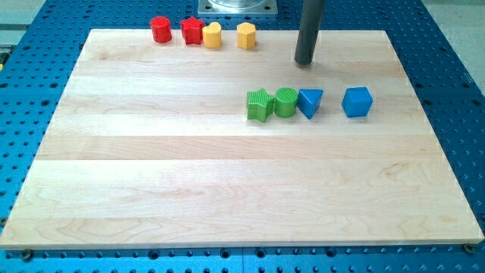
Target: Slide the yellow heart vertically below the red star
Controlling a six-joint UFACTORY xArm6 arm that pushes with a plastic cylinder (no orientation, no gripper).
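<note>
The yellow heart (212, 36) sits near the view's top edge of the wooden board (151, 189), touching the right side of the red star (192, 31). A red round block (161, 29) lies left of the star. A yellow hexagon (246, 36) lies right of the heart, a little apart. My tip (305, 62) is on the board to the right of the yellow hexagon and above the blue triangle, touching no block.
A green star (259, 105), a green cylinder (286, 102) and a blue triangle (310, 102) stand in a touching row at mid-board. A blue cube (357, 101) sits apart to their right. A metal mount (239, 6) is at the view's top.
</note>
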